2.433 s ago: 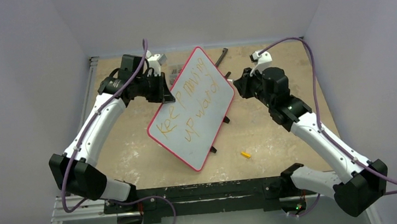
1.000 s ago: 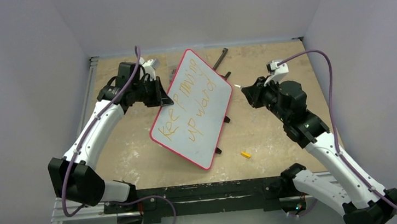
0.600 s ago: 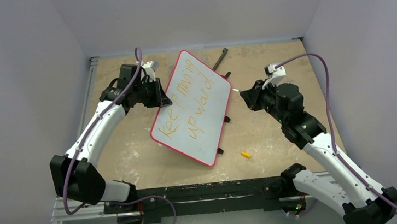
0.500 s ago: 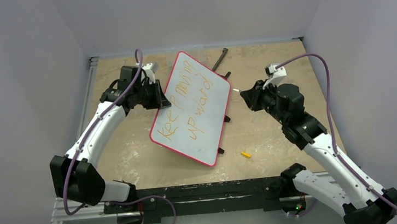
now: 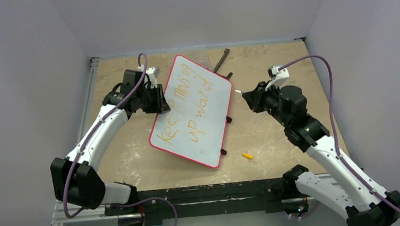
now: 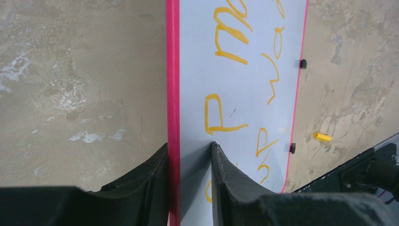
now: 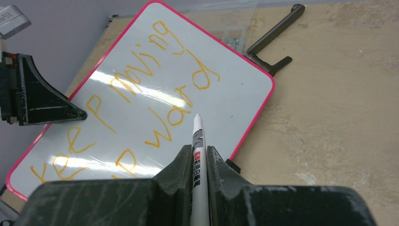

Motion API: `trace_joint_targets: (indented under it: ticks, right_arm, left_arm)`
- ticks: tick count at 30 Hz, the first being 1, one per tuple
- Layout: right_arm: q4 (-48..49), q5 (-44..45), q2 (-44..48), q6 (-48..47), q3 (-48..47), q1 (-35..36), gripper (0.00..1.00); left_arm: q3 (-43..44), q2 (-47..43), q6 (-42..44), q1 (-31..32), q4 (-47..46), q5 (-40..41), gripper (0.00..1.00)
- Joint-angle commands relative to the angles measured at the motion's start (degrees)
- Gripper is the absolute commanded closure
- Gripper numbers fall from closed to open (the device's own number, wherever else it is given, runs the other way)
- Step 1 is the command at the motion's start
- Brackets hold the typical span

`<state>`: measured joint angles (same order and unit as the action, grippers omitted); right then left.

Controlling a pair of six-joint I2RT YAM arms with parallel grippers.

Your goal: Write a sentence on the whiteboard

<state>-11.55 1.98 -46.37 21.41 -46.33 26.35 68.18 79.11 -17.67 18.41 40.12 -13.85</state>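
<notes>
The whiteboard point(image 5: 211, 137), red-framed, lies slanted mid-table with its near-left part raised a little. The orange sentence point(image 5: 189, 106) reads "Keep moving upward" in two lines. My left gripper point(image 5: 159, 101) straddles the board's left edge. In the left wrist view, the left gripper point(image 6: 188, 145) is open. One finger sits by the red frame point(image 6: 172, 70) and the other stands slightly off the white face point(image 6: 249, 84). My right gripper point(image 5: 246, 98) hovers right of the board, shut on a white marker pen point(image 7: 196, 129) that points at the writing point(image 7: 160, 101).
A small yellow pen cap point(image 5: 247, 155) lies on the wooden table right of the board's near corner. A black bracket point(image 5: 221, 60) lies behind the board's far corner. Small black feet point(image 5: 228, 119) stick out from the board's right edge. Grey walls enclose three sides.
My left jaws have parted around the board's edge, and the board has swung slightly with its far corner moving left. The right arm withdrew from the board earlier and now holds still.
</notes>
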Motion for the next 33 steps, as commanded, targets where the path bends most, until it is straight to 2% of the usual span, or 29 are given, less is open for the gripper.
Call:
trace_joint_targets:
  ticks: [1,13,33]
  right_arm:
    - [3.1,-0.6,0.2,0.6,0.7,0.2,1.00]
    - [3.7,-0.5,-0.8,0.6,1.0,0.2,1.00]
    - [3.9,0.0,-1.9,0.4,0.7,0.2,1.00]
  left_arm:
    - [-3.1,1.8,7.4,1.3,10.6,8.8,0.69]
    - [-1.5,0.1,8.3,1.4,9.5,8.2,0.58]
    - [1.9,-3.9,6.3,1.4,5.5,-2.2,0.51]
